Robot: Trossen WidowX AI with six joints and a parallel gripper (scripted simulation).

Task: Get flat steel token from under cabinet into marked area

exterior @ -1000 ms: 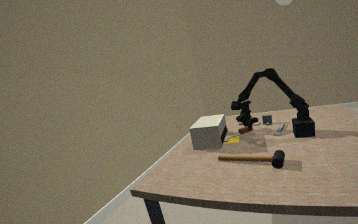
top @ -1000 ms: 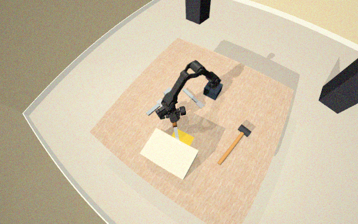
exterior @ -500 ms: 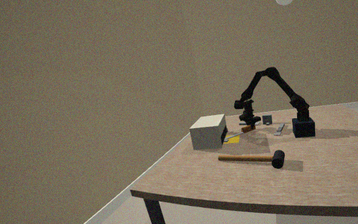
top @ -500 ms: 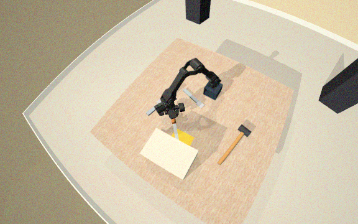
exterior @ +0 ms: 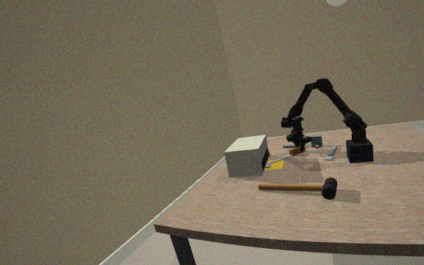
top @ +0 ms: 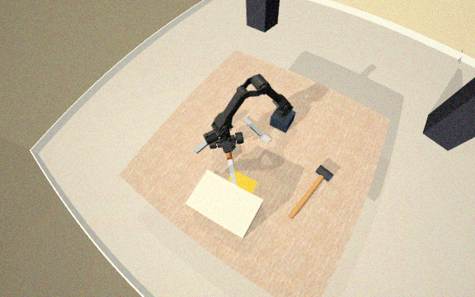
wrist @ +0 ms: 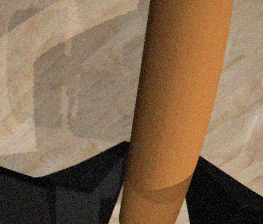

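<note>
Currently, the orange-brown handle (top: 229, 156) (exterior: 294, 151) (wrist: 182, 100) of a tool is being pinched between the fingers of the gripper (top: 228, 151) (exterior: 302, 148) (wrist: 158, 153), one dark finger being seen on either side of it in the wrist view. From that handle, a thin metal shaft (top: 232, 170) (exterior: 280, 160) is being extended down at a slant toward the cabinet (top: 224, 204) (exterior: 245, 158), its far end being brought right to the front of the box, over the yellow marked area (top: 246, 181) (exterior: 276, 165). Whether that end is being touched to the table (top: 171, 165) (exterior: 234, 210) or to the cabinet cannot be told. The steel token is being hidden from sight in all the views, so its exact place cannot be told. Part of the yellow patch is being covered by the shaft in the top view. Off to one side of the cabinet, a mallet (top: 307, 195) (exterior: 291, 187) with a dark head and a wooden handle is being supported flat by the table, well apart from the gripper. Nearer the arm's dark base (top: 276, 124) (exterior: 359, 154), a flat grey strip (top: 256, 129) (exterior: 331, 152) is being left lying, while another pale strip (top: 199, 147) (exterior: 288, 146) is being partly covered by the arm in the top view.
</note>
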